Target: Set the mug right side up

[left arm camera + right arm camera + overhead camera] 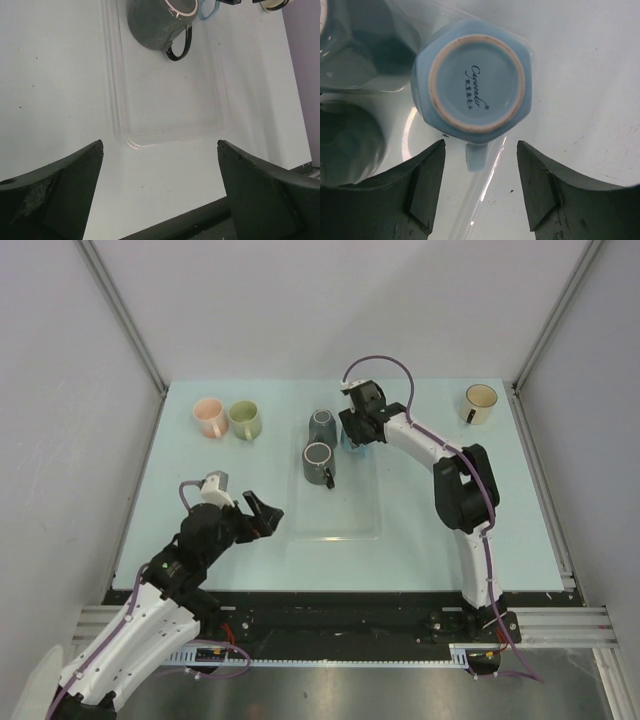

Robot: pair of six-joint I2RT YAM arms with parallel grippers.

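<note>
Top view: the pale blue-green table [200, 530] carried a clear plastic tray [340, 525], rectangular with rounded corners and a glossy rim.

The light blue mug [477, 80] stood inverted at the tray's 1 o'clock corner, at about 12 o'clock from the table's centre. In the top view it was largely hidden under the right gripper [352, 435]. Whether it sat wholly inside the rim could not be determined.

The right wrist view showed a faceted, roughly hexagonal glazed body. It had a round unglazed foot ring and a flat base bearing a dark script mark (illegible at this size). Its handle pointed to 6 o'clock in that view.

The right gripper [481, 145] was released. Its dark matte fingers [427, 180] were spread to either side of the handle and showed no contact with the mug.

The left gripper [270, 515] hung at 7 o'clock of the tray, above bare table. Its jaws were likewise spread and held nothing.

- Two grey mugs stood just left of the blue one. The nearer grey mug [318, 460] was upside down, with a glossy black handle at 6 o'clock. The farther grey mug [322, 425] showed its closed end.
- A pink mug [208, 417] and a green mug [244, 420] stood side by side at 10 o'clock.
- A cream mug [481, 403] stood at 2 o'clock, well apart.
</note>
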